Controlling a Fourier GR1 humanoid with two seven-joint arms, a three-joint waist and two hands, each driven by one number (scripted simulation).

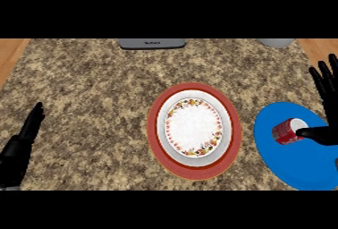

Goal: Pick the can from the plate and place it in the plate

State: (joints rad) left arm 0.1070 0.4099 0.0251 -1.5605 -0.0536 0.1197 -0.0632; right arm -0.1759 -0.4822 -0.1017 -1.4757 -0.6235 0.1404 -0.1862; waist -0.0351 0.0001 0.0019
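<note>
A red can (288, 131) with a white end stands upright on the blue plate (290, 167) at the right. My right hand (326, 107) stands beside it at the right edge, fingers straight up and thumb reaching to the can's end. In the middle of the counter sits a red-rimmed plate (224, 154) with a white, flower-bordered plate (192, 127) on it. At the lower left edge my left hand (20, 147) rests open, fingers up.
A grey appliance (152, 43) stands at the counter's far edge, and a pale round object (276, 42) shows at the far right. Wooden strips (10, 53) flank the speckled stone counter (92, 98).
</note>
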